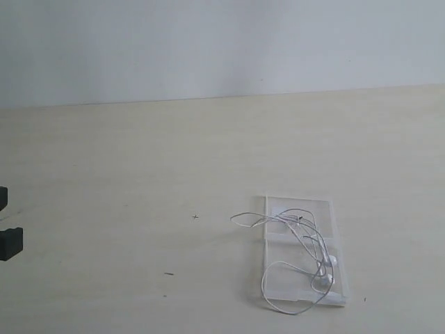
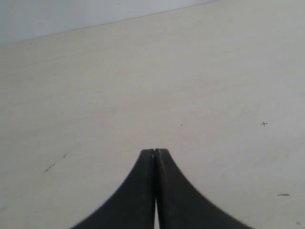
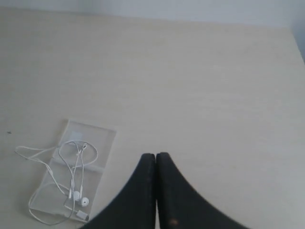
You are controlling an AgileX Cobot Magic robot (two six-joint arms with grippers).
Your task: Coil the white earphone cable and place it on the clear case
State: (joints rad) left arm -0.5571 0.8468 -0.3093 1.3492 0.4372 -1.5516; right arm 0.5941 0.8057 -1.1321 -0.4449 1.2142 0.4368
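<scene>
The clear case [image 1: 309, 207] lies flat on the table at the lower right of the exterior view. The white earphone cable [image 1: 327, 277] rests on it in loose loops, its two earbuds near the case's near end. One loop spills past the left edge and another past the near edge. The right wrist view shows the same case [image 3: 102, 143] and cable [image 3: 76, 194], well off to one side of my right gripper [image 3: 156, 155], which is shut and empty. My left gripper [image 2: 155, 150] is shut and empty over bare table. Neither gripper touches the cable.
Black parts of the left arm [image 1: 10, 243] show at the exterior view's left edge. The pale wooden table [image 1: 174, 153] runs back to a light wall. A few small dark specks [image 1: 195, 216] mark its surface.
</scene>
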